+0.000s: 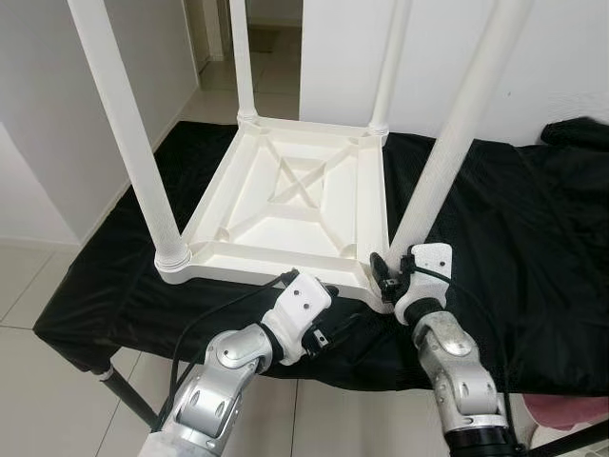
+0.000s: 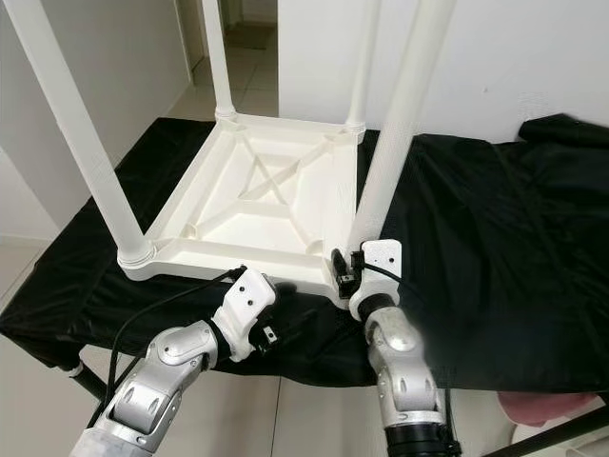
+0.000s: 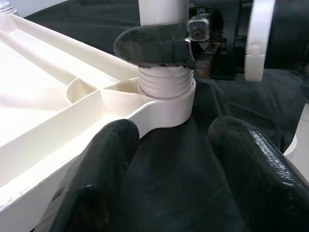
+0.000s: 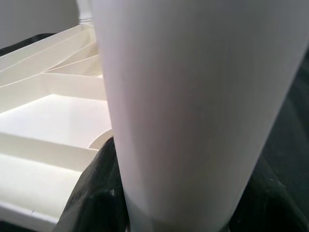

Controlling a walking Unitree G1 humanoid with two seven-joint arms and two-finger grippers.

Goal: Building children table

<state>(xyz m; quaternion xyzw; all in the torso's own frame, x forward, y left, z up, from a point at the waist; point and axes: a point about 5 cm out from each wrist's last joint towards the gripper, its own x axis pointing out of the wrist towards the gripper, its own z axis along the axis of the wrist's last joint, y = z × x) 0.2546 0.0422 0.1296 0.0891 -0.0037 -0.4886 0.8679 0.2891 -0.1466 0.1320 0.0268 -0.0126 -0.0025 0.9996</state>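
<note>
1. White-walled room, pale tiled floor, a doorway at the far end. A low desk covered in black cloth (image 1: 514, 248) fills the middle of the head views.
2. On the cloth lies a white plastic children's table top (image 1: 295, 205), upside down, its ribbed underside with the crossed braces facing up.
3. All four white tubular plastic legs stand upright in the corner sockets: two far ones, the near-left leg (image 1: 128, 133), and the near-right leg (image 1: 457, 133).
4. Right hand (image 1: 385, 271) sits at the foot of the near-right leg, fingers pinched around it just above the socket. The left wrist view shows one black finger (image 3: 154, 46) wrapped against the leg right over the exposed screw thread (image 3: 166, 82).
5. Left hand (image 2: 276, 331) rests low at the near edge of the top, beside that same corner. Its fingers (image 3: 104, 164) are spread, holding nothing, cloth between them.
6. Judgement: the build is nearly done. Three legs look seated; several thread turns visible above the near-right collar suggest that leg needs more turning home. After that, flipping the table upright remains.
</note>
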